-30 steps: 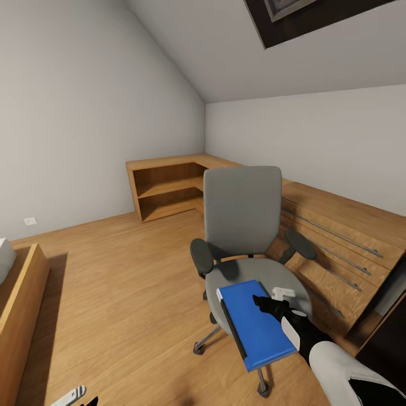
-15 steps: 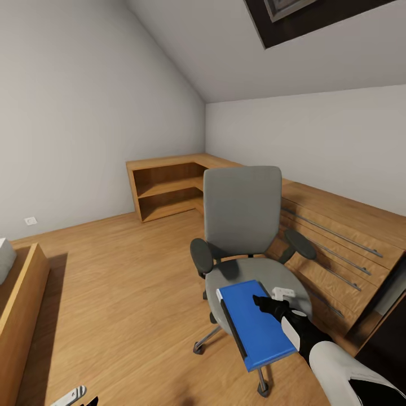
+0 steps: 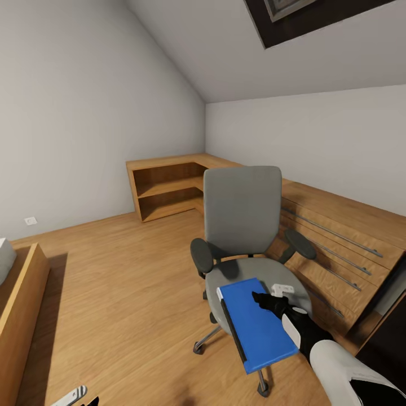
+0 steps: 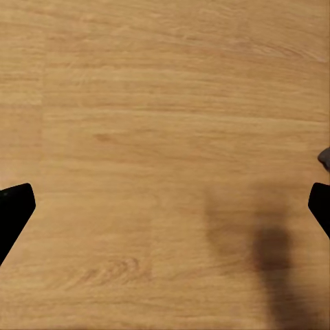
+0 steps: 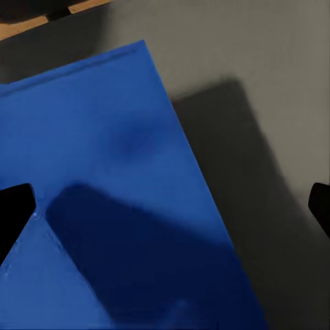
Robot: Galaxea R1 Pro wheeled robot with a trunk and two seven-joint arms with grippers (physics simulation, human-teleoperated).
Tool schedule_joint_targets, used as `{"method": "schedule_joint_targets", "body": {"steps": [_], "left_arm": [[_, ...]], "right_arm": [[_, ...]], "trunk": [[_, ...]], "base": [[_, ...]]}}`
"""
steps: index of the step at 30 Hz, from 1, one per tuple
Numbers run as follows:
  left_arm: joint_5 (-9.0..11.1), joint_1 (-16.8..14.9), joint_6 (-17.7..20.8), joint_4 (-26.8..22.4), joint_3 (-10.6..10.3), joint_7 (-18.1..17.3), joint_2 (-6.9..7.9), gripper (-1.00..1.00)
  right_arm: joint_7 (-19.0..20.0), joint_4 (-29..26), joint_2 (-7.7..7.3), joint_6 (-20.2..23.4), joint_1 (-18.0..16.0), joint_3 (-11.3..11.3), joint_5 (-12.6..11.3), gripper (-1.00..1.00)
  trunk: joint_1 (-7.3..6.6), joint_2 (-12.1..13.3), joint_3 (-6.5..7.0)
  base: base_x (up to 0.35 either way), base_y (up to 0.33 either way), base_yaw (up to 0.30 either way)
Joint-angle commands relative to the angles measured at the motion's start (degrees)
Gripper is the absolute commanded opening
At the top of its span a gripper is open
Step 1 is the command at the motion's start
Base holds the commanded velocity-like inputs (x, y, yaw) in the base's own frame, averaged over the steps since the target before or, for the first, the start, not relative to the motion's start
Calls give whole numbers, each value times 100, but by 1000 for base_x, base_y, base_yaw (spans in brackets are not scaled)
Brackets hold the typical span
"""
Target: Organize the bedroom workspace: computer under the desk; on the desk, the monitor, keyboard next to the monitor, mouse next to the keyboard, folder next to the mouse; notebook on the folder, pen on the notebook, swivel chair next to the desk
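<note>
The grey swivel chair [image 3: 242, 211] stands on the wooden floor in the head view, facing me. A bright blue folder [image 3: 254, 324] lies on its seat and sticks out over the front edge. My right gripper [image 3: 272, 296] hovers just above the folder's right edge. In the right wrist view the right gripper [image 5: 165, 206] is open, its fingertips far apart over the folder [image 5: 103, 172] and the grey seat [image 5: 261, 82]. My left gripper [image 3: 73, 396] hangs low at the near left. The left wrist view shows the left gripper [image 4: 165, 206] open above bare floor.
A light wooden corner shelf unit [image 3: 169, 189] stands against the far walls. It joins a dresser [image 3: 338, 242] with long silver rails close behind the chair on the right. A wooden bed frame [image 3: 22, 304] lies at the left, with open floor [image 3: 124, 293] between.
My right gripper has crept slightly forward over the folder. The chair, the folder and the left arm have stayed put.
</note>
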Motion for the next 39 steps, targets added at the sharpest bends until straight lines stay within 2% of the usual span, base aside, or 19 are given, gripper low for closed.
{"method": "schedule_joint_targets", "body": {"steps": [1, 14, 39], "left_arm": [[55, -2, 38, -8, 9, -7, -2, 100], [31, 0, 38, -11, 6, -7, -61, 100], [29, -2, 38, -7, 8, -7, -66, 100]], "right_arm": [[58, -22, 0, 8, -3, -33, -34, 100], [124, -112, -5, 35, -3, -33, -37, 100], [125, -112, -5, 36, -3, -33, -37, 100]], "trunk": [[-1, -2, -5], [-1, -2, -5], [-1, -2, -5]], "base": [[0, 0, 0], [0, 0, 0], [0, 0, 0]]}}
